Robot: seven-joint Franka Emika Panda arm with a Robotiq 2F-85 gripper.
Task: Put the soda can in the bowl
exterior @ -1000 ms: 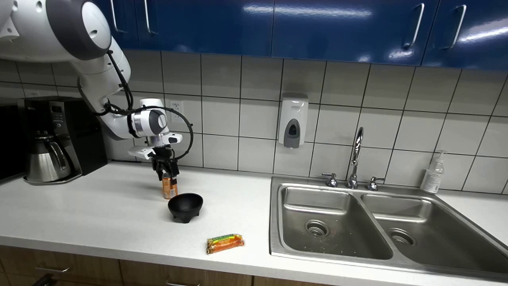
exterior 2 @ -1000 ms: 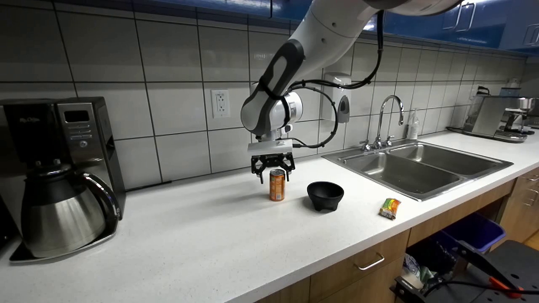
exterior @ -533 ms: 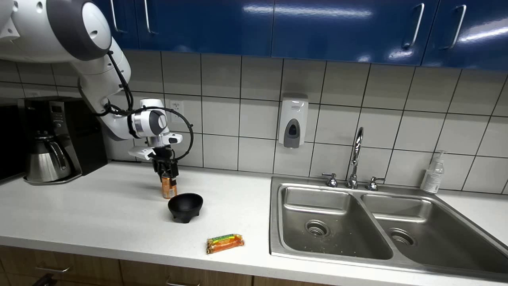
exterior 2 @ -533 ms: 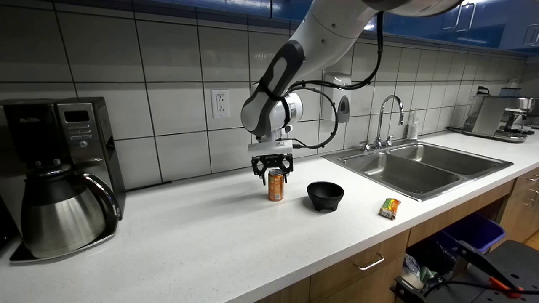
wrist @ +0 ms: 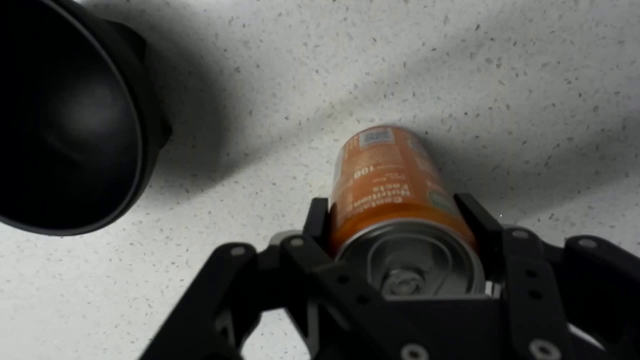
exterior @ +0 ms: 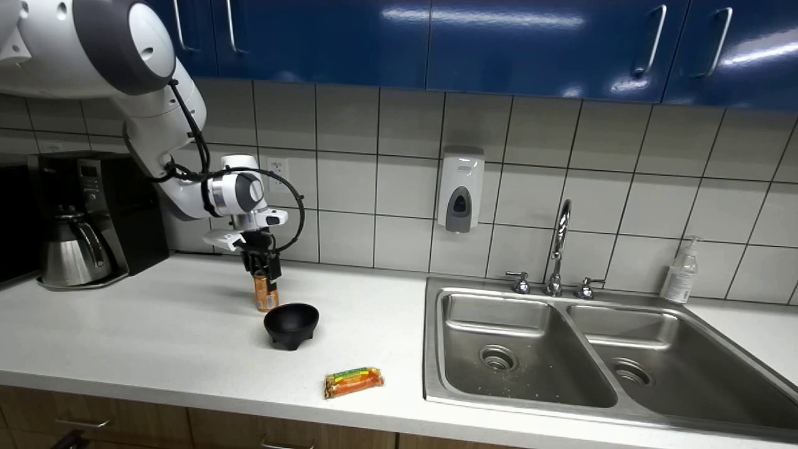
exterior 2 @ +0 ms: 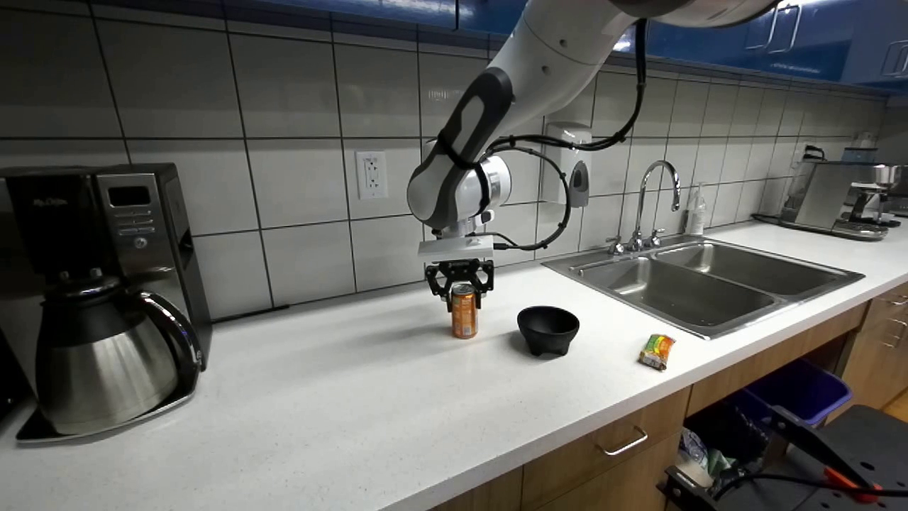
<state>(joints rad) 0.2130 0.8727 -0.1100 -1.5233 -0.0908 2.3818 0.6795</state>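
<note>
The soda can (exterior 2: 465,318) is an orange cylinder with a silver top, upright at the counter surface; whether its base still touches cannot be told. My gripper (wrist: 392,205) points down over it, shut on its upper part, with one finger against each side. In the wrist view the can's lid (wrist: 410,260) lies between the fingers, partly covered by the gripper body. Beside it, a short distance off, the small black bowl (exterior 2: 548,339) stands on stubby feet. Its inside, seen from above in the wrist view, holds nothing.
An orange-and-green snack packet (exterior: 353,381) lies near the counter's front edge. The steel double sink (exterior: 434,349) is set into the counter past the bowl. A coffee maker with a steel carafe (exterior 2: 106,362) stands on the opposite side, and the tiled wall (exterior 2: 298,270) rises behind the can.
The fingers have come together from wide apart onto the can's sides. The can shifted very slightly as they met it. The arm has barely moved, and the bowl stays put.
</note>
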